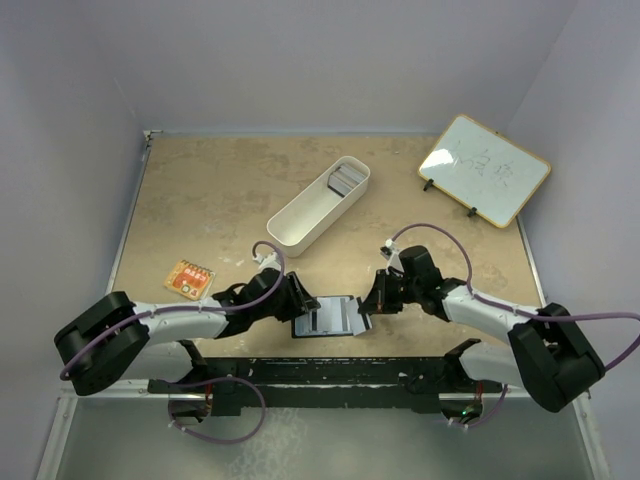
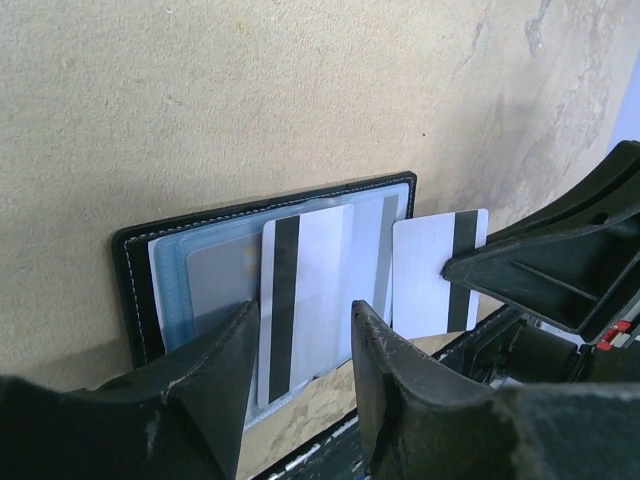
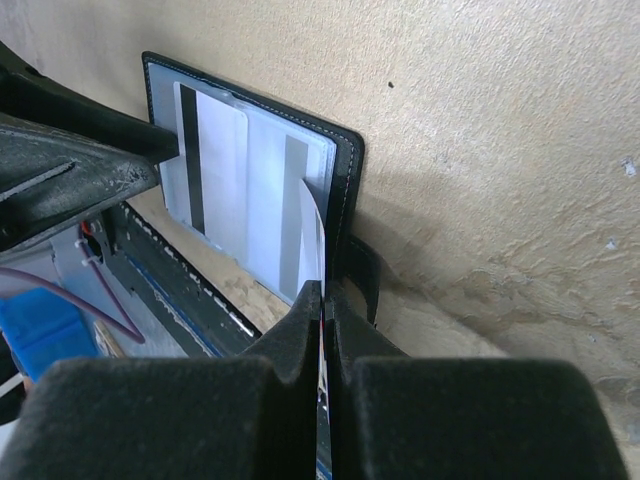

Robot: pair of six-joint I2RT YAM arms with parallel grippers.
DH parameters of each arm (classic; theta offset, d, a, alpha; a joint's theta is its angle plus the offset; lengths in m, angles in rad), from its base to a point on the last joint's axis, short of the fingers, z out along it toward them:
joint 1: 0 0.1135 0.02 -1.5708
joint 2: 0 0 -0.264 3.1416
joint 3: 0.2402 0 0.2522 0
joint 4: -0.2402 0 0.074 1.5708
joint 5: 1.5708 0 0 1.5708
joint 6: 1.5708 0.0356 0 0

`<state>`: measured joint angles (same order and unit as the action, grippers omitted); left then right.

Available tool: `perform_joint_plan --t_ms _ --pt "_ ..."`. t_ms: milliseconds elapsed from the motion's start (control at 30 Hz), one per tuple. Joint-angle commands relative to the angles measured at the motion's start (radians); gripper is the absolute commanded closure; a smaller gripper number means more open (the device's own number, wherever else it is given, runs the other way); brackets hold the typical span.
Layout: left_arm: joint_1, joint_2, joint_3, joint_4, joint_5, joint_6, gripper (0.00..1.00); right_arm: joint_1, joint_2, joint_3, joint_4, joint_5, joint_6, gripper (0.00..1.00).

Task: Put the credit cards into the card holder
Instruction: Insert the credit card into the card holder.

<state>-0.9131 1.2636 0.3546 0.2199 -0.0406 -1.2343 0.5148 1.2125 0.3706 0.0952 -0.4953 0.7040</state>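
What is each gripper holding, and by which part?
Right gripper pinches a thin white dark-striped plastic card by one edge. Left gripper straddles another striped card; grip cannot be told.

soft, even overhead light, faint shadows in the top view. in the 2 wrist views the near fingers blur; the card holder casts a soft shadow on the table.

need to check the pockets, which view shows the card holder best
Left wrist: the card holder lies open and close, with its clear pockets and a half-inserted striped card visible. Right wrist shows it slanted and partly hidden. Top external shows it only small.
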Motion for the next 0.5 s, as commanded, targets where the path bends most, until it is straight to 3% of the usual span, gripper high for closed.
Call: perform_joint_plan --t_ms 0,133,467 --pt "-0.004 -0.009 0.043 -0.089 -0.034 0.048 0.59 -0.004 -0.015 0.021 -0.087 0.052 -0.041 1.00" --pt "-0.004 -0.008 0.049 -0.090 -0.026 0.045 0.54 -0.004 -0.037 0.051 -0.128 0.068 -0.049 1.00" --pt "-0.003 0.018 0.050 -0.065 -0.006 0.028 0.53 -0.004 -0.053 0.075 -0.205 0.146 -0.086 1.00"
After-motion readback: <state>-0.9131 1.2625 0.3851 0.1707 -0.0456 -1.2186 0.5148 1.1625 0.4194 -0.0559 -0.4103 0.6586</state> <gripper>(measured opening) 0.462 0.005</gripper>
